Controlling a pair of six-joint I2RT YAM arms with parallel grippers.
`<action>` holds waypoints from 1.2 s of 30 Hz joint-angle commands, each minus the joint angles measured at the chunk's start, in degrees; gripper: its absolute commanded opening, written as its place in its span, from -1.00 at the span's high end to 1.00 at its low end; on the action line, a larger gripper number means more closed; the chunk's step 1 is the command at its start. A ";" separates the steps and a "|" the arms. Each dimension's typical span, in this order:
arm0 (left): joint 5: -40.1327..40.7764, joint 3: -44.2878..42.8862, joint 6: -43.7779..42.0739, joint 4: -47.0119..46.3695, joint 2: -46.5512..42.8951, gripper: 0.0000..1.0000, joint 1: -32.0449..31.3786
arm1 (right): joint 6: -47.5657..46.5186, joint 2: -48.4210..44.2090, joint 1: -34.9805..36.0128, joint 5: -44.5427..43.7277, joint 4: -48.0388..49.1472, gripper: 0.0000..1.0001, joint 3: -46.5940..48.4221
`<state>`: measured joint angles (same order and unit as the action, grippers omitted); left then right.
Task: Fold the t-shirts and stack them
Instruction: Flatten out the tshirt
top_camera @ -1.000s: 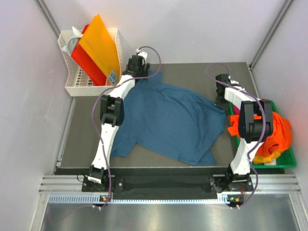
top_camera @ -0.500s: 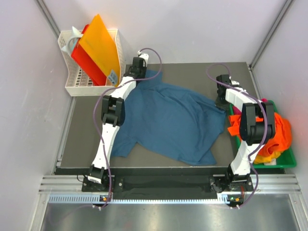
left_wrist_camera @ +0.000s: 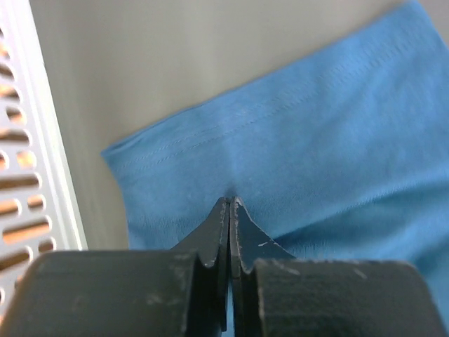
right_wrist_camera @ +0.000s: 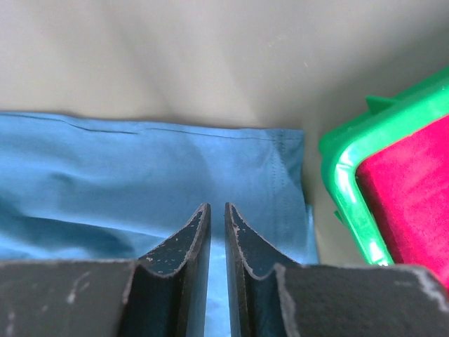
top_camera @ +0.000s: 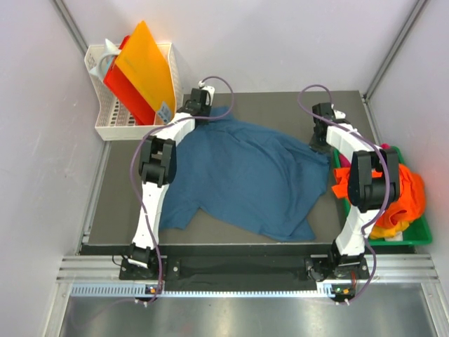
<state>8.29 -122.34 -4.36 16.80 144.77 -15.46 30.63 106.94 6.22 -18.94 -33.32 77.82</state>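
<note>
Left fingers: pressed together, tips on the blue shirt near its hem. A fold of cloth appears nipped between them, though the wrist view is too close to confirm. The basket wall stands just left of these fingers, with bare desk beyond them. Right fingers: slightly apart with a narrow gap showing, tips over the shirt's opposite edge; its hem and corner lie just ahead. The tray sits just right of them, holding a magenta shirt and an orange shirt. The blue shirt lies spread and rumpled on the desk between both pairs of fingers.
</note>
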 commanded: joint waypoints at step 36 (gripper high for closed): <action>-2.14 4.14 1.11 14.49 -9.60 1.00 0.52 | -4.18 31.13 1.52 7.42 -15.44 0.05 39.56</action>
<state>5.21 -116.95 -3.11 28.95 138.45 -15.40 27.05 131.31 9.89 -10.85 -46.74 108.97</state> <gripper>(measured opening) 0.010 0.473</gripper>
